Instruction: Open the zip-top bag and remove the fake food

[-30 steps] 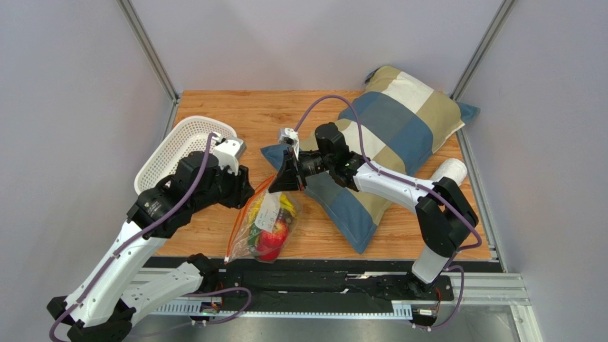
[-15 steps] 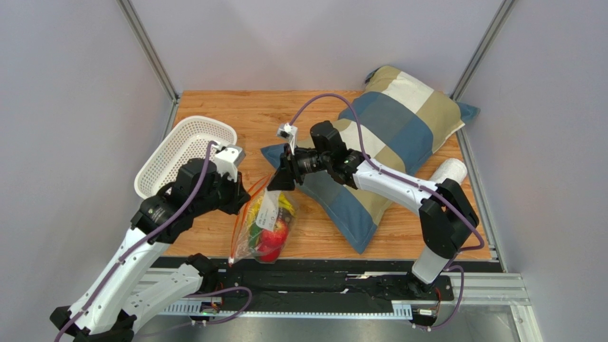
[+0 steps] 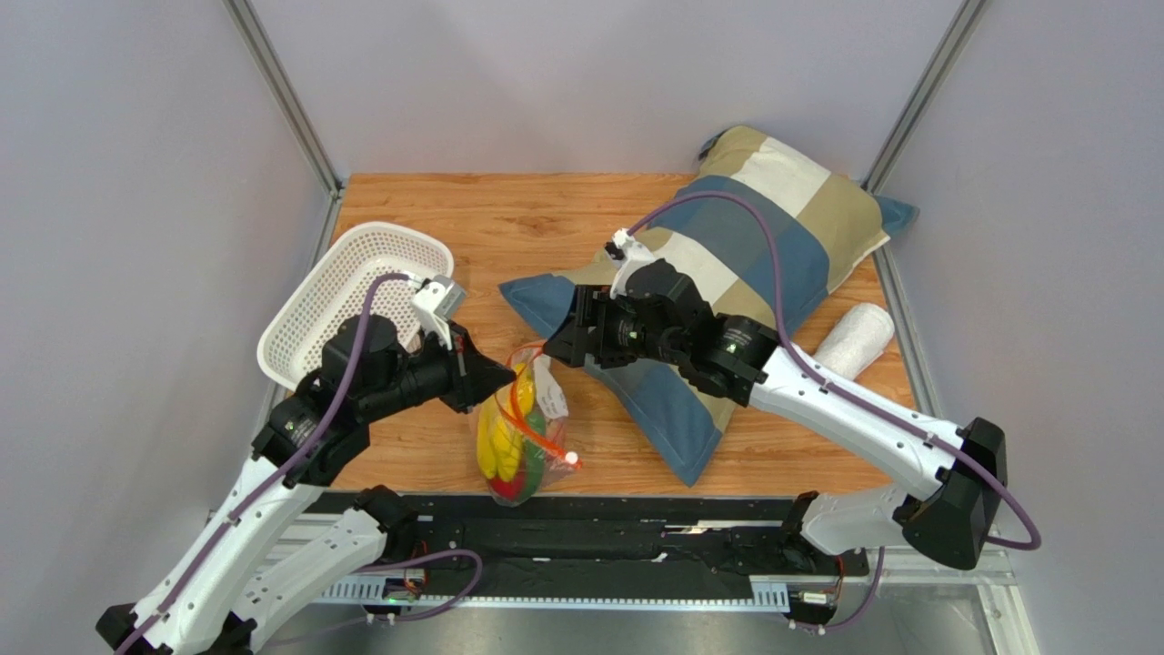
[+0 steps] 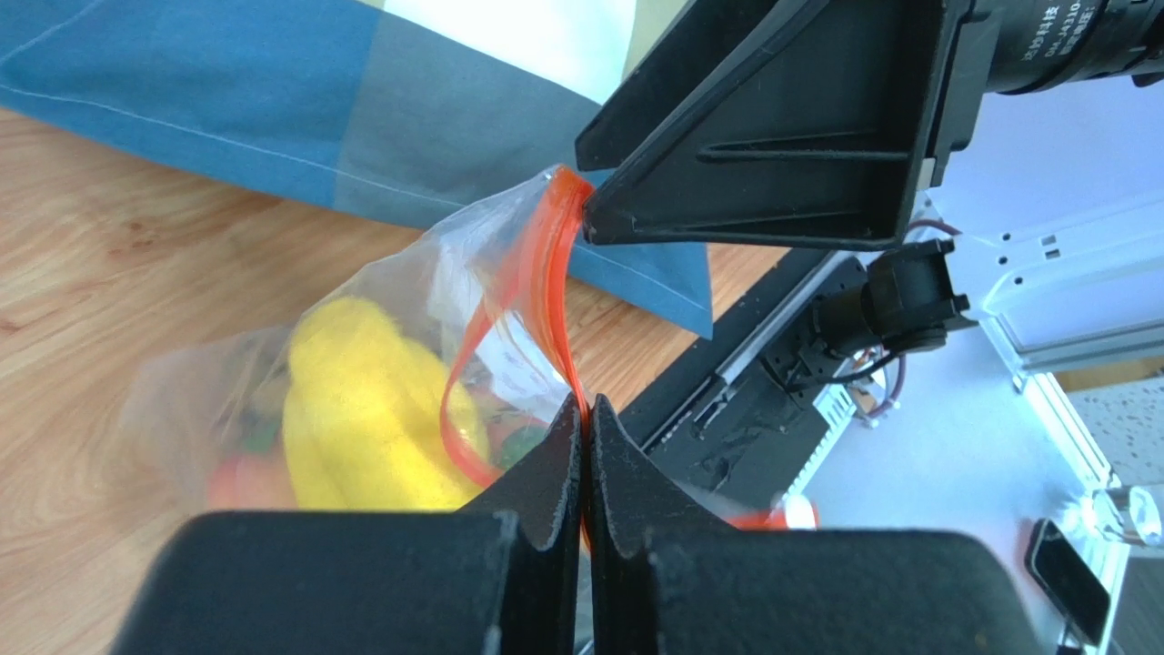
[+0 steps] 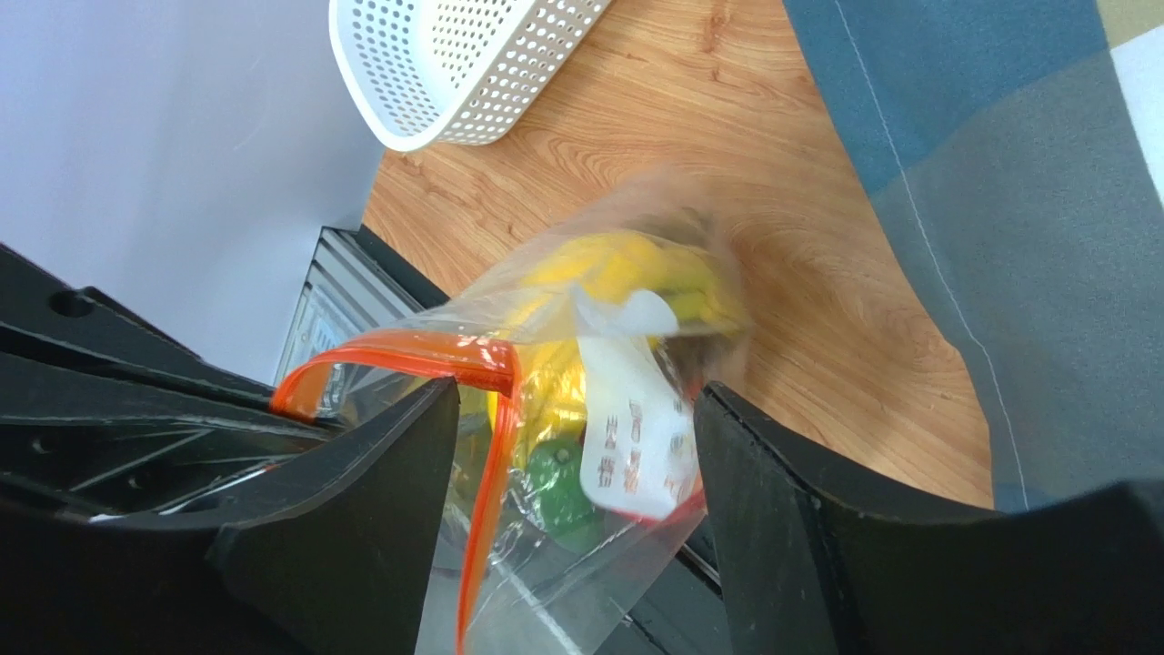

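Left wrist view: the left gripper [image 4: 585, 416] pinches shut on the orange-red zipper lip [image 4: 544, 273] of the clear crinkly zip-top bag [image 4: 410, 294], which still holds the yellow-and-red plastic fake food [image 4: 349, 403] just ahead, while the wide-open right gripper [image 5: 574, 396] straddles the mouth and seemingly must seize the opposite lip and pull.

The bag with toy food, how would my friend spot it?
Look near the front edge of the wooden table, between the white basket and the checked pillow. The zip-top bag is the only see-through thing there, with an orange-red zipper and a yellow banana inside.
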Tool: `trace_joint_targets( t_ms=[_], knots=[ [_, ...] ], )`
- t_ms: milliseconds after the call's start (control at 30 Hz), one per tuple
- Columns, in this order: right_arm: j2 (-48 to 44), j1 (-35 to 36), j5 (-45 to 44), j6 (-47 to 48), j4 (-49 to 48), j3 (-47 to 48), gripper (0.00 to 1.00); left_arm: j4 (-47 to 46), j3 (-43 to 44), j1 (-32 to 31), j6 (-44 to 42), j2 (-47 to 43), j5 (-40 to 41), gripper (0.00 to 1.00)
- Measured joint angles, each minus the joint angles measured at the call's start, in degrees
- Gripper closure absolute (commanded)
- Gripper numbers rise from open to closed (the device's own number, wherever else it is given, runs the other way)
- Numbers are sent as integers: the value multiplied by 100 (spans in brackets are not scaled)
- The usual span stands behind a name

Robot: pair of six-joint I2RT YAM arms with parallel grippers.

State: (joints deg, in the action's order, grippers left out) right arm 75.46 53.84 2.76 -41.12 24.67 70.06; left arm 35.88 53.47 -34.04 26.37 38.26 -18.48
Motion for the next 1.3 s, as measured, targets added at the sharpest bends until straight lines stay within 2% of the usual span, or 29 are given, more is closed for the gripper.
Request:
trace_joint_targets(
  t_ms=[233, 367, 500, 567, 600, 633, 700, 733, 800, 833, 1000, 1067, 1100, 1200, 1267, 1300],
  knots=[
    [-11, 345, -273, -157, -256, -308, 33, -518, -321, 2, 256, 7, -188, 100],
    [74, 688, -774, -304, -627, -662, 33, -619, -343, 2, 345, 4, -291, 100],
    [374, 879, -1325, -503, -798, -627, 34, -649, -376, 2, 378, -24, -402, 100],
    [612, 953, -1635, -671, -798, -557, 42, -660, -404, 2, 380, -42, -468, 100],
    [732, 977, -1759, -717, -756, -496, 49, -664, -417, 2, 380, -44, -494, 100],
    [927, 1003, -1899, -776, -739, -376, 62, -671, -435, 2, 380, -44, -505, 100],
    [1161, 1023, -2041, -787, -686, -216, 72, -654, -452, 4, 378, -48, -479, 100],
    [1244, 1032, -2092, -758, -629, -142, 83, -616, -457, 7, 376, -61, -413, 100],
    [1255, 1049, -2155, -570, -498, -107, 97, -463, -455, 7, 374, -103, -153, 100],
    [1235, 1051, -2170, -428, -389, -79, 100, -345, -452, 7, 367, -146, 4, 100],
    [1062, 1064, -1961, 507, 2, 122, 100, 452, -378, 0, 380, -439, 1228, 100],
    [914, 1075, -1609, 861, 72, 249, 100, 741, -352, -4, 428, -538, 1683, 99],
    [807, 1078, -1248, 1130, 85, 424, 100, 986, -280, -7, 426, -592, 1996, 85],
    [791, 1069, -942, 1211, 129, 540, 100, 1204, -98, 0, 236, -651, 1939, 71],
    [791, 1045, -750, 1224, 136, 603, 100, 1204, 76, 4, 46, -761, 1587, 68],
    [791, 1036, -695, 1222, 133, 619, 100, 1156, 153, 2, -15, -822, 1397, 71]
  ],
)
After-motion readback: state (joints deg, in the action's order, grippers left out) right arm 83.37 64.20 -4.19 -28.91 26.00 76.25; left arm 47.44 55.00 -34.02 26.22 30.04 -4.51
